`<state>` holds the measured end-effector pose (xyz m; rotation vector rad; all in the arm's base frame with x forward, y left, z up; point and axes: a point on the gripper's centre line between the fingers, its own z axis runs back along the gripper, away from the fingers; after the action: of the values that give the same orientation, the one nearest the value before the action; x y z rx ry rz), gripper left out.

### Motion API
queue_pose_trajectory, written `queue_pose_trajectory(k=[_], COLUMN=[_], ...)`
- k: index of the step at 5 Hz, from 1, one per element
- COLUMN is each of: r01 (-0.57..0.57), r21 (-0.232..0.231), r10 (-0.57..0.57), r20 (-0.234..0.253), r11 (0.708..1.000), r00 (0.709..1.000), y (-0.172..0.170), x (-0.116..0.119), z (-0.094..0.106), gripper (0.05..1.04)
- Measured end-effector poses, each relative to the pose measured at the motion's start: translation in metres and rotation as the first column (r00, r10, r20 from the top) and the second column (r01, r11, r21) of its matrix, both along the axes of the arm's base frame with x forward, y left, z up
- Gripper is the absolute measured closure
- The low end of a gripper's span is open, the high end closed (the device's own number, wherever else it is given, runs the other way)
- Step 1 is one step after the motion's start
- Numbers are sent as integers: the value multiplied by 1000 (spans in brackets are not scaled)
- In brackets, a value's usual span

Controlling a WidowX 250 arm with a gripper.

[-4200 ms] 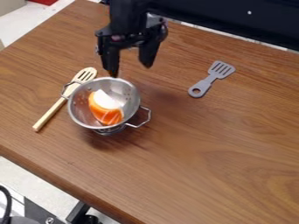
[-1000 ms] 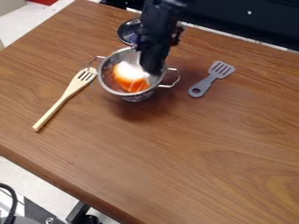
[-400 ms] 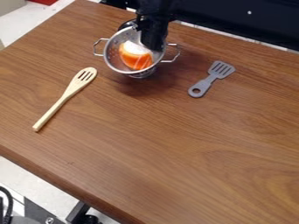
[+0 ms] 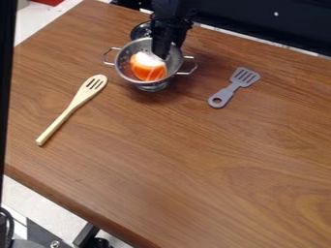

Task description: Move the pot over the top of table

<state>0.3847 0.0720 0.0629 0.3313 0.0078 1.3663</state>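
Camera view: black gripper (image 4: 163, 54) over the silver perforated metal pot (image 4: 125, 55), near the counter's far edge.
The jaws reach down at the pot's rim, but I cannot tell how far open they are or whether they grip it. An orange-and-white piece (image 4: 148, 70) sits inside. On the brown wooden counter (image 4: 213, 160), a pale wooden slotted spoon (image 4: 72, 106) lies toward the view's left, a grey slotted spatula (image 4: 229, 90) toward its right.

I've got the silver metal colander (image 4: 125, 54) and its orange-and-white contents (image 4: 148, 72) farther up the table, less tilted than a moment ago. A black upright strip (image 4: 7, 72) has entered my view's left edge.
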Motion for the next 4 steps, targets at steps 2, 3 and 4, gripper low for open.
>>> queue_pose_trajectory(k=[2,3,4], r01=[20,45,50], r21=[-14,-29,-39], r10=[-20,-43,-44], r20=[24,68,130], r11=[1000,999,998], r00=[1000,997,991], y=[-3,-5,-8], x=[-6,-4,-3], z=[-13,-1,11], gripper=[89,85,85])
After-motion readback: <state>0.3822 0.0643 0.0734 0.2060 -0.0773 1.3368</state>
